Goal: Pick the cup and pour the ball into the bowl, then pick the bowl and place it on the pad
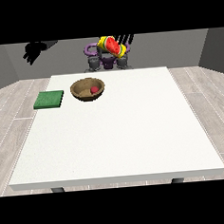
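Cup (112,46): a yellow cup with a red inside was held in the air above the far edge of the table, tilted on its side with its mouth turned towards the camera and down to the view's left.
Ball (94,89): a small red ball lay inside the bowl, right of its middle.
Bowl (88,89): a brown wooden bowl stood upright on the table, in the far left part of it, just right of the pad and apart from it.
Pad (49,100): a flat green square pad lay at the table's left edge, near the far corner.
Hand at the view's right (125,38): black fingers showed at the cup's upper right side, touching it; they appeared to have hold of the cup, though how they curled round it could not be told.
Hand at the view's left (34,49): raised in the air, well left of the cup and above the table's far left corner, fingers hanging down and slightly spread, holding nothing.
Table (116,142): large and white; bowl and pad stood on its far left part.
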You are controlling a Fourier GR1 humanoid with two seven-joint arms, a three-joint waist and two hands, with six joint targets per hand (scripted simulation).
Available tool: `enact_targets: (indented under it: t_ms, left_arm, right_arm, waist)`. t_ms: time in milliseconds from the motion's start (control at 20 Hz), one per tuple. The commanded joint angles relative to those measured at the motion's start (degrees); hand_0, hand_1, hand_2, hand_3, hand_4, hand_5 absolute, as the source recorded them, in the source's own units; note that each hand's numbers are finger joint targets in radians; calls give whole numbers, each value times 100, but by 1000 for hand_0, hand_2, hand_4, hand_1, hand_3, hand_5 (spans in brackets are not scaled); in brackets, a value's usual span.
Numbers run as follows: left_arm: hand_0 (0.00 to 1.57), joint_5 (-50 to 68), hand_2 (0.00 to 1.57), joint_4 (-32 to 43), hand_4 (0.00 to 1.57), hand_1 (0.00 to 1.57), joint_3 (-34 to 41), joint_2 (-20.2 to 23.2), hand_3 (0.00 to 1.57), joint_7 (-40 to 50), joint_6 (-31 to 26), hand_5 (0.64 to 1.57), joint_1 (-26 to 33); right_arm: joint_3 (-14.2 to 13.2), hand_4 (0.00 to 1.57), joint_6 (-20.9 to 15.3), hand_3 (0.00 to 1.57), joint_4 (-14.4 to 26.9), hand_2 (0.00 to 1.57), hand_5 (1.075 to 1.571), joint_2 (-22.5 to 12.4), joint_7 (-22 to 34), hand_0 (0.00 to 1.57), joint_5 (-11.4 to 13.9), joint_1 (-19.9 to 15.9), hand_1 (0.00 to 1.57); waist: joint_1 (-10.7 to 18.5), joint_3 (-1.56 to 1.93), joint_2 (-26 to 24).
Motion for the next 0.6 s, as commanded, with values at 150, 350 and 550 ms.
enact_targets:
  t_ms: [150, 350, 550]
  left_arm:
    - [0, 2898, 0, -1053, 1092, 0, 2303, 159, 0, -887, -330, 1571, 255]
    - [0, 4204, 0, -1279, 1054, 0, 3120, 616, 0, -1538, -1512, 1566, 349]
    - [0, 4999, 0, -1277, 1058, 0, 3619, 1032, 0, -1689, -2489, 1561, 395]
  right_arm:
    - [49, 783, -357, 0, 23, 0, 1555, 261, -74, 0, 158, 152, 0]
    - [38, 747, -670, 0, 78, 0, 1563, 650, -387, 0, 198, 192, 0]
    - [253, 730, -1110, 0, 157, 0, 1566, 1203, -891, 0, 500, 251, 0]
  waist:
    - [520, -26, 86]
    - [775, 22, 526]
    - [1076, 45, 829]
